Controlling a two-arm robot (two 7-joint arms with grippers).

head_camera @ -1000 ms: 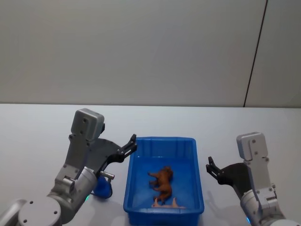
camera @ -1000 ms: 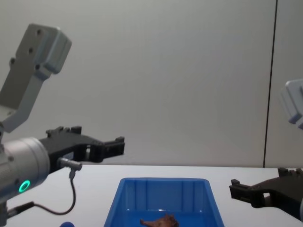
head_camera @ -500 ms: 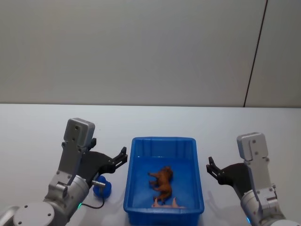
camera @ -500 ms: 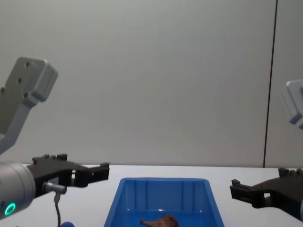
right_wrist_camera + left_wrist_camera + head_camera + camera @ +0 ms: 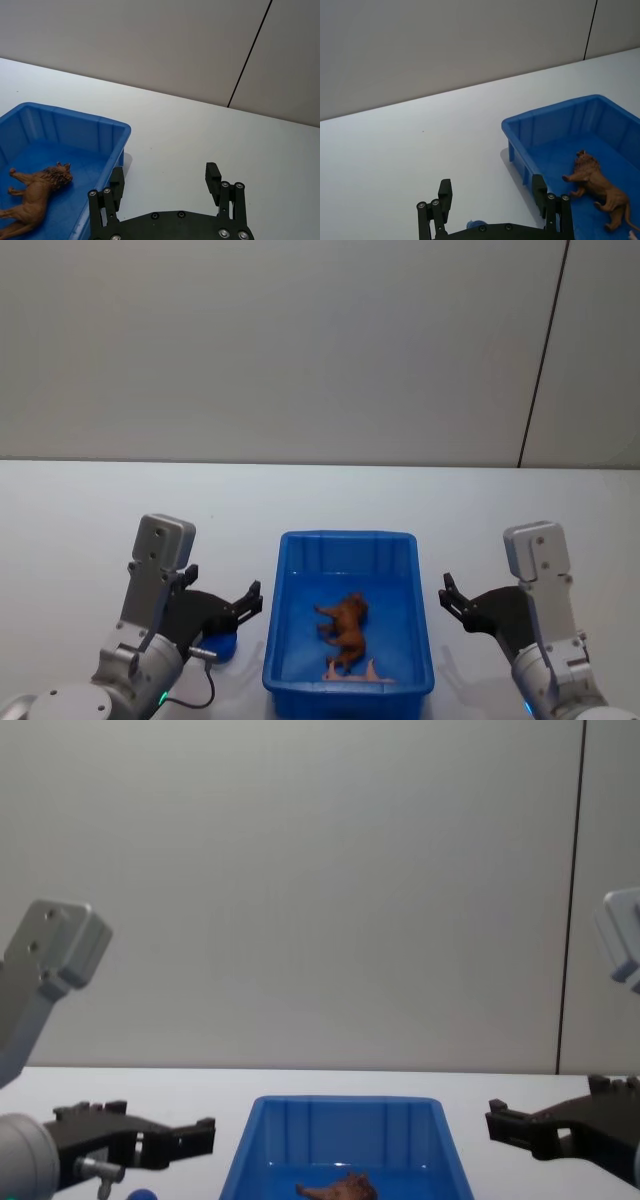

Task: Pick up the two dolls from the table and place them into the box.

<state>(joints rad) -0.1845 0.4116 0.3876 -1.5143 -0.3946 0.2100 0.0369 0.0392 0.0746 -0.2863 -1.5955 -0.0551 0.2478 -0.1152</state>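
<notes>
My left pincer [image 5: 250, 600] hovers released at the box's [image 5: 348, 540] nine o'clock, my right pincer [image 5: 449, 598] released at three; the brown doll [image 5: 345, 625] lies inside, the pale doll [image 5: 360, 674], perhaps, by its near wall.

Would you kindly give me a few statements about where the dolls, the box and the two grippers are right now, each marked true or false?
1. The brown doll lies inside the blue box. True.
2. The pale doll lies on the table outside the box. False: it lies in the box, at the near wall beside the brown doll.
3. The left gripper is shut on a doll. False: its jaws are open and hold nothing, left of the box.
4. The right gripper is open, right of the box. True.
5. The box lies tipped on its side. False: it sits upright on the table.
</notes>
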